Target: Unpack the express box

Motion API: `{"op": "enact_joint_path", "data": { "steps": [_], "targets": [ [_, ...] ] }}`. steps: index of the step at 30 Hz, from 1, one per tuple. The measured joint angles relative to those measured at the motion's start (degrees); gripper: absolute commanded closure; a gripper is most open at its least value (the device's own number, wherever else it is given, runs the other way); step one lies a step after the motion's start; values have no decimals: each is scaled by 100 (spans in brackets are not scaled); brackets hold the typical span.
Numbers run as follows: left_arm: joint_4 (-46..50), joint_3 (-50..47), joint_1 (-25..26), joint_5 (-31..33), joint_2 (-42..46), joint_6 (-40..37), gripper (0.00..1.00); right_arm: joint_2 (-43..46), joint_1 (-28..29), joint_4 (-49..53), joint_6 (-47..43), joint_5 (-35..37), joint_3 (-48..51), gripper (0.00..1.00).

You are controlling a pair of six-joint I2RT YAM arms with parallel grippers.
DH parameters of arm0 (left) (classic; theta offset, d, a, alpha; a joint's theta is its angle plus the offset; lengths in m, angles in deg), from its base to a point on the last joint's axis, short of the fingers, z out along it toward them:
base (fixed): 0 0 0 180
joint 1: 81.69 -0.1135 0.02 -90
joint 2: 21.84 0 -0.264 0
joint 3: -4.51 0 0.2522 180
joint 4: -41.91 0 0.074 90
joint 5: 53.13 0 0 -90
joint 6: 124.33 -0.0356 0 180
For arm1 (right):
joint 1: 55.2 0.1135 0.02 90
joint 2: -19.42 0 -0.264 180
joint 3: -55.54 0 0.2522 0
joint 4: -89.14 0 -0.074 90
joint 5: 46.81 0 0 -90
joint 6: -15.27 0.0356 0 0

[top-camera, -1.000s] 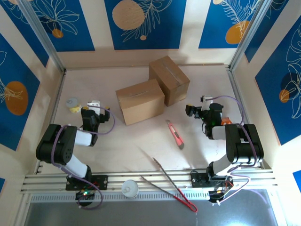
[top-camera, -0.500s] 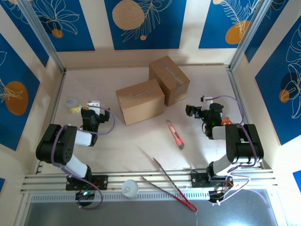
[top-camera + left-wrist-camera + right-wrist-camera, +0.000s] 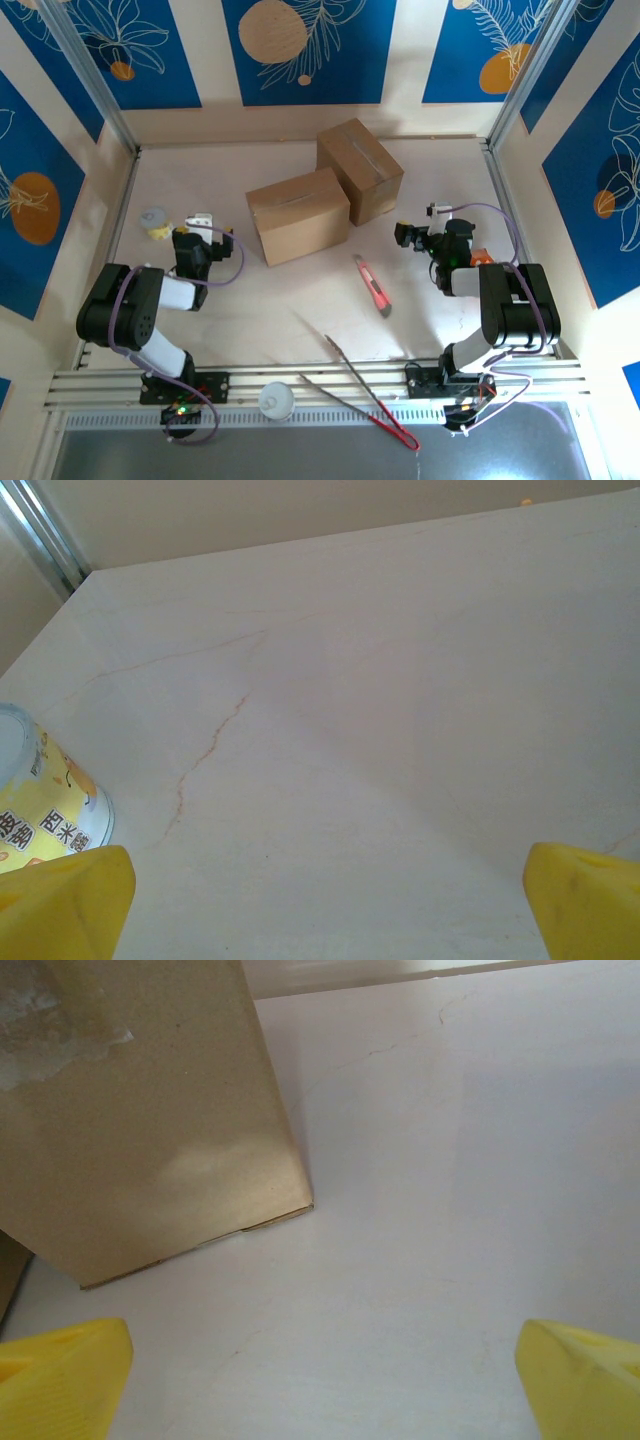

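Two brown cardboard express boxes stand taped shut mid-table: the nearer one (image 3: 298, 215) and a rear one (image 3: 360, 170) touching its right back corner. In the right wrist view the rear box (image 3: 140, 1120) fills the upper left, its lower corner ahead of my open right gripper (image 3: 322, 1380), which has bare table between its yellow fingertips (image 3: 62, 1372). In the top view the right gripper (image 3: 408, 236) sits right of the boxes. My left gripper (image 3: 203, 222) rests left of them, open (image 3: 325, 910) over bare table.
A red box cutter (image 3: 372, 285) lies in front of the boxes. Long tongs (image 3: 370, 395) and a white cup (image 3: 277, 400) lie near the front rail. A small yellow-labelled cup (image 3: 155, 222), seen as the cup (image 3: 40, 815) by my left fingertip, stands at the left wall.
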Motion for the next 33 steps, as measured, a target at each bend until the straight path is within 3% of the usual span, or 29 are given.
{"op": "enact_joint_path", "data": {
  "steps": [28,30,33],
  "targets": [
    [0,2,0,-15,2,-2,0,2,-4,0,0,-2,0,0],
    [13,4,-11,-39,2,2,0,2,-28,-2,2,-33,0,10],
    [39,7,-66,-101,9,22,0,203,-116,428,33,-146,-72,9]
  ]
}}
